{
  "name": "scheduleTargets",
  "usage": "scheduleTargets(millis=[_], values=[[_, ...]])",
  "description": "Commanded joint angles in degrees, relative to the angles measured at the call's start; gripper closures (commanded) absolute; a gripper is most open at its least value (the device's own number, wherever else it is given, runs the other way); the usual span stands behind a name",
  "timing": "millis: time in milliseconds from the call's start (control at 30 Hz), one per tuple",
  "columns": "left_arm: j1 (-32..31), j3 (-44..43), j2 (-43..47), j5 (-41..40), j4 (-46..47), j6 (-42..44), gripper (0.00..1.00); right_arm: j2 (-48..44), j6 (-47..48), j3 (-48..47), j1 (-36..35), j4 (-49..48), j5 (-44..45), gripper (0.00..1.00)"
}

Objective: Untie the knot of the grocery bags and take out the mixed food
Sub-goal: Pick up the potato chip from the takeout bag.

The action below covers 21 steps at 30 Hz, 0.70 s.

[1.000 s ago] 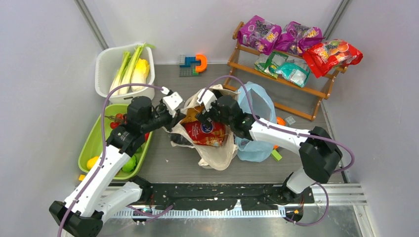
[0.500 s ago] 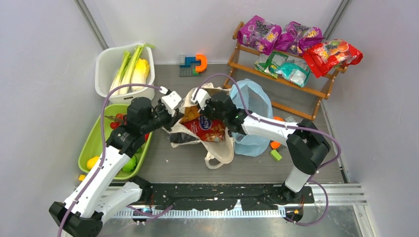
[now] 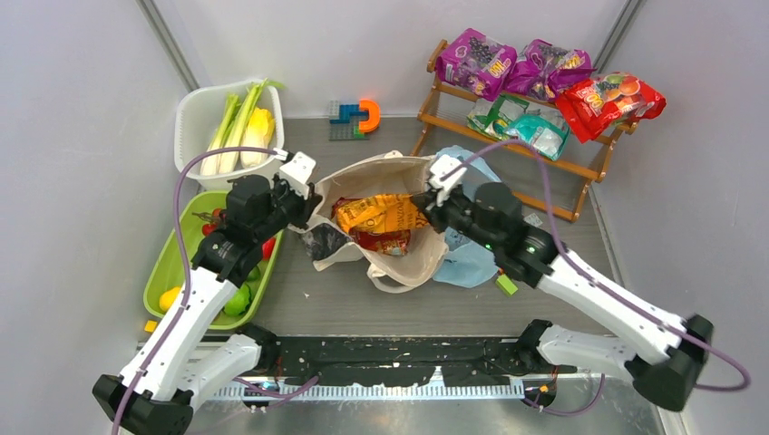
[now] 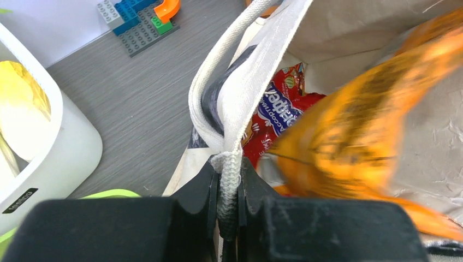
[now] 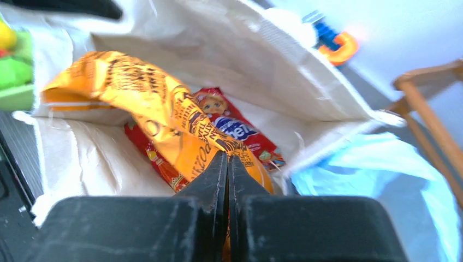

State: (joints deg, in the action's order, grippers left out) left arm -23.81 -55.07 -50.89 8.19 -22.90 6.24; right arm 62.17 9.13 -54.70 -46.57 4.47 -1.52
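Note:
The cream canvas tote (image 3: 363,174) lies open mid-table, with the light-blue plastic bag (image 3: 472,258) crumpled at its right side. I see no knot in any view. My left gripper (image 3: 306,203) is shut on the tote's woven strap (image 4: 245,93) at the left rim, jaws (image 4: 229,180) pinching it. My right gripper (image 3: 428,201) is shut on an orange crinkly snack packet (image 3: 376,215), and its tips (image 5: 227,158) pinch the packet's (image 5: 147,93) near end. Beneath it, a red packet (image 5: 235,125) lies inside the tote (image 5: 218,49).
A white tub (image 3: 195,104) at the back left holds green-white stalks and a yellow vegetable. A green tray (image 3: 168,258) with small fruits lies beside my left arm. The wooden rack (image 3: 508,131) at the back right carries purple, teal and red packets. Toy bricks (image 3: 354,116) sit by the back wall.
My right gripper has closed on the orange packet and drawn it up and to the right toward the tote's mouth. The right arm swung outward. The tote's mouth has widened.

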Motion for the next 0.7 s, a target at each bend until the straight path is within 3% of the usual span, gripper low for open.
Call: scheduleTargets(millis=[0, 133, 500, 667], values=[[0.26, -1.78, -0.55, -2.64, 2.57, -1.27, 1.00, -11.20, -5.05, -2.82, -0.45, 4.90, 11.05, 0.95], [0.42, -2.16, -1.13, -5.21, 1.95, -1.95, 1.00, -17.47, -3.97, -7.80, -0.45, 9.22, 19.74, 0.95], [1.65, -2.62, -1.52, -16.09, 0.46, -3.13, 1.00, -20.35, 3.09, -21.59, -0.49, 17.86, 41.49, 0.95], [1.75, -2.35, -0.64, -16.84, 0.84, -2.98, 1.00, -19.97, 6.84, -20.42, -0.35, 17.97, 52.86, 0.95]])
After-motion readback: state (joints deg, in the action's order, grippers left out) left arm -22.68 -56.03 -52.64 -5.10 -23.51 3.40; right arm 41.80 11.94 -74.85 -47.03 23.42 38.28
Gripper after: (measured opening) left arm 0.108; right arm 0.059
